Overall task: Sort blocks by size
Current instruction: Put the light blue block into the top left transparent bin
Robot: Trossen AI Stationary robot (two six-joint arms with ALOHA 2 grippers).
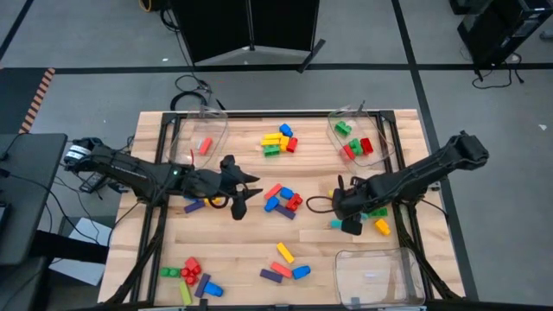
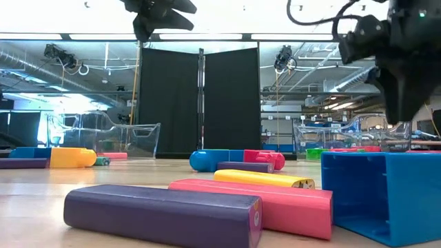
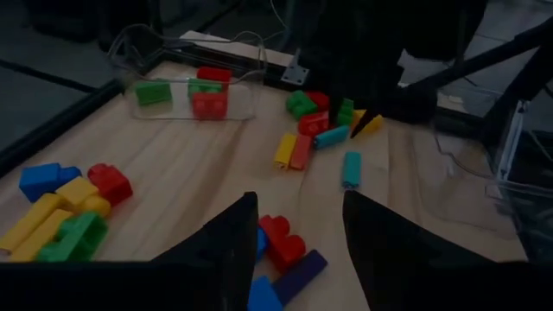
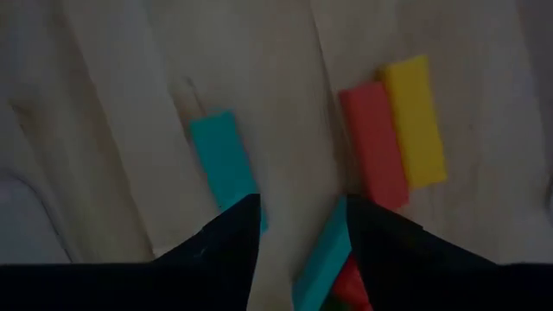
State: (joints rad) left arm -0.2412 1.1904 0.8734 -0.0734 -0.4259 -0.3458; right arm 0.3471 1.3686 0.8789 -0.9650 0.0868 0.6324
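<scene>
Partly hidden: teal block [image 4: 321,259] under right gripper [image 4: 296,226] | fingers apart

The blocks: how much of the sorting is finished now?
Done: red and green blocks lie in the far right bin, and one red block in the far left bin. In hand: the right tool hangs over two teal bars, jaws apart. Left: clusters across the table; the near bin looks empty.

Both wrist views are dim and soft, the high view evenly bright, and ceiling lights glare in the low view.
</scene>
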